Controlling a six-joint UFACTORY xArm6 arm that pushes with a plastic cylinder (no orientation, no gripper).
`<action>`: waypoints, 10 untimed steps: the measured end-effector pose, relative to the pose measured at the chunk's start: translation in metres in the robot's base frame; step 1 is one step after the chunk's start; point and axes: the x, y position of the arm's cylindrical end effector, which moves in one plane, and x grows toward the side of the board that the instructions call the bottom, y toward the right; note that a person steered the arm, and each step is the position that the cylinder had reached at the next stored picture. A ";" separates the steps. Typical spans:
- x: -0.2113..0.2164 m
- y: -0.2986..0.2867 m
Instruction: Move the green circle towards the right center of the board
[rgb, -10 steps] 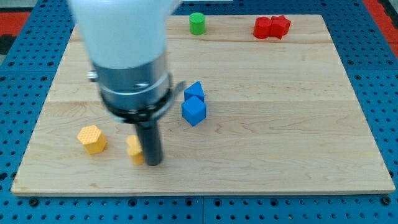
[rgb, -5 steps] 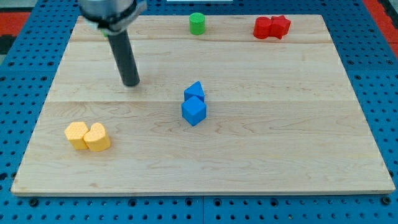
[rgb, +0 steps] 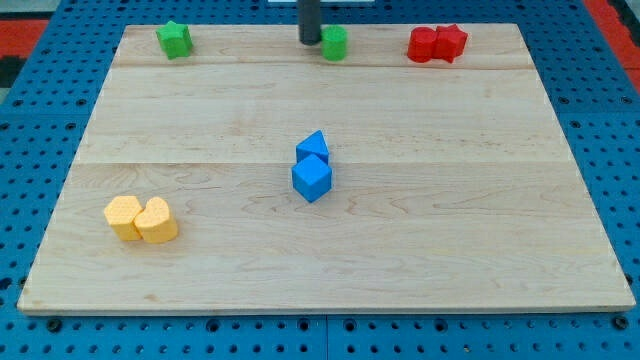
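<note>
The green circle (rgb: 335, 43) sits near the view's top edge of the wooden board (rgb: 450, 220), a little right of centre. My tip (rgb: 311, 41) is right against the circle's left side. The rod comes down from the view's top edge.
A green star-like block (rgb: 174, 39) lies at the top left. Two red blocks (rgb: 437, 44) touch each other at the top right. Two blue blocks (rgb: 312, 168) sit together mid-board. Two yellow blocks (rgb: 141, 219) sit together at the lower left.
My tip has moved from the board's upper left to the top, against the green circle's left side. The green circle has shifted slightly to the right. The green star is now uncovered.
</note>
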 end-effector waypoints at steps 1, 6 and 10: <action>-0.008 0.008; 0.101 0.081; 0.110 0.082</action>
